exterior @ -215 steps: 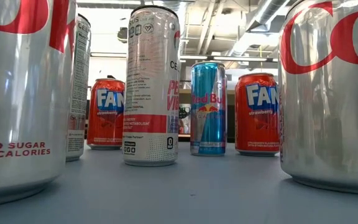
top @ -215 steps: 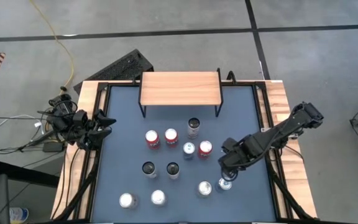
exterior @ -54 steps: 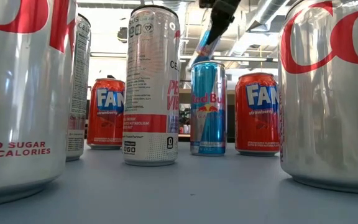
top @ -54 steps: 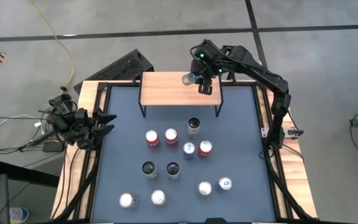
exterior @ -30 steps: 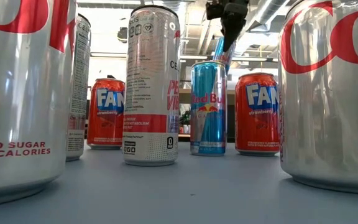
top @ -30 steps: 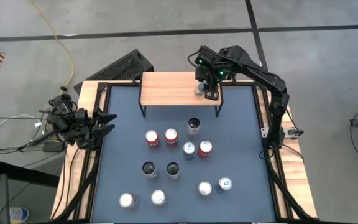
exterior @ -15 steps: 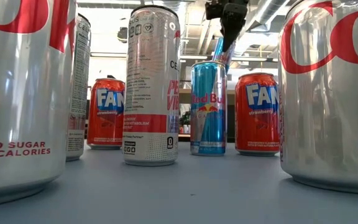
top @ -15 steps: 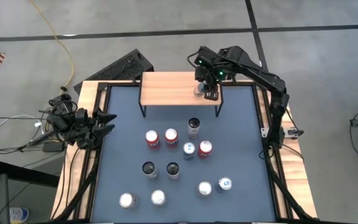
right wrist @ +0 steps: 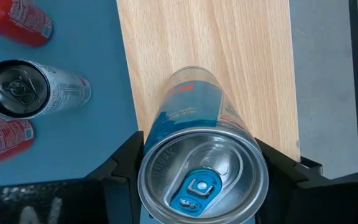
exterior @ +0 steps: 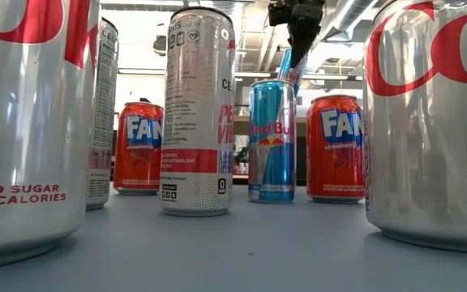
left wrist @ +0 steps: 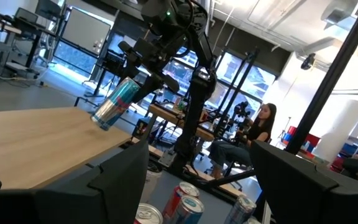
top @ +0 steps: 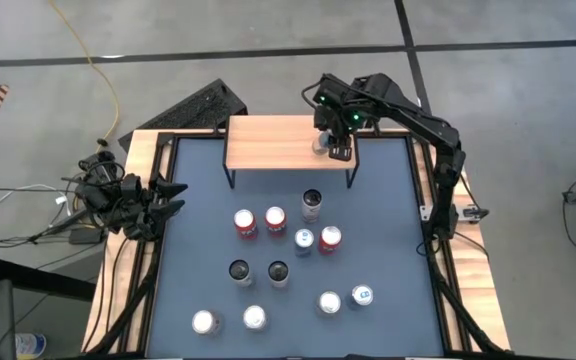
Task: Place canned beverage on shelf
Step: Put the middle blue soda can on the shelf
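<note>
The right gripper (top: 326, 143) grips the can (left wrist: 115, 102) tilted over the shelf (top: 268, 140); let go now, it could topple and roll off

high: overhead, far | low: tabletop, level | wrists: close; share shelf (top: 289, 141)

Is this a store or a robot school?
Probably a robotics lab or workshop: bare ceiling pipes, desks with equipment behind the table, a person seated at a workstation, cables across the concrete floor.
</note>
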Robot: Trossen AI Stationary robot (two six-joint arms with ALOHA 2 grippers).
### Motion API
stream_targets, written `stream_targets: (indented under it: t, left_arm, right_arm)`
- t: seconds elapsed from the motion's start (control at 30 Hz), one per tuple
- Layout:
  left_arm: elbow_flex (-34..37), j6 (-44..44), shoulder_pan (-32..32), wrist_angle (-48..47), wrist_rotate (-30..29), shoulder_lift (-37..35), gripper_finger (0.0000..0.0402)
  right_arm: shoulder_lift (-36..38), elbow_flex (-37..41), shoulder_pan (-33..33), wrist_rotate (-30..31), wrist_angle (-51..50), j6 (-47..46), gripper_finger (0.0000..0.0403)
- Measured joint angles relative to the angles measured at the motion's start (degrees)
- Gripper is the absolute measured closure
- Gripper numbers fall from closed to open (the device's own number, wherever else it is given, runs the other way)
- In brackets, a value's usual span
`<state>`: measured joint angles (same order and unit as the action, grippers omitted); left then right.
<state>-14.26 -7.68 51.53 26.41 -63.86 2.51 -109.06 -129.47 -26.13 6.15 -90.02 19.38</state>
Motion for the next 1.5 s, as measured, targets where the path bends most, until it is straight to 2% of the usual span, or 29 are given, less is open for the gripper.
stream_targets:
  t: [0.6, 0.9, 1.5]
  left_arm:
    - [0.0, 0.0, 0.0, 0.0, 0.0, 0.0, 0.0129]
    - [0.0, 0.0, 0.0, 0.0, -0.7, 0.0, 0.0129]
    - [0.0, 0.0, 0.0, 0.0, -1.1, 0.0, 0.0129]
  right_arm:
    - [-1.5, 0.1, -0.6, 0.3, 0.0, 0.1, 0.0199]
    - [-2.0, 0.1, 0.7, 1.4, 0.0, 1.4, 0.0173]
    - [-2.0, 0.0, 0.5, 1.4, 0.0, 0.5, 0.0168]
